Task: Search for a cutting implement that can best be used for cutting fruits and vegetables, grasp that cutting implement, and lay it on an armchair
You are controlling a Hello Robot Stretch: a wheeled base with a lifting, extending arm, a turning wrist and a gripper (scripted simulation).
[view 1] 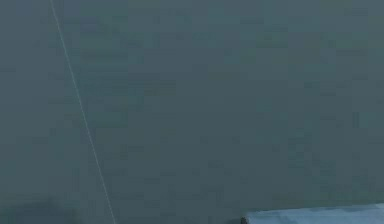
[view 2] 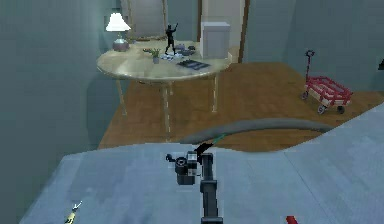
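Arm side view has the arm reaching out over a wide blue-grey padded surface, with the gripper near that surface's far curved edge. You can't tell how the jaws stand or whether anything is held. The best candidate for the cutting implement is a dark-handled sliver with a thin green end, right at the gripper and too small to confirm. A small red thing sits at the near right edge. Forward view faces a blue-grey wall with a pale-blue corner at bottom right, so you probably have little room to roll ahead. Check that the sliver is a blade before committing. Then line the gripper up along the handle end and come down slowly, since padding may let it tip. The round table beyond carries a lamp, a dark statuette and a white box along its far edge.
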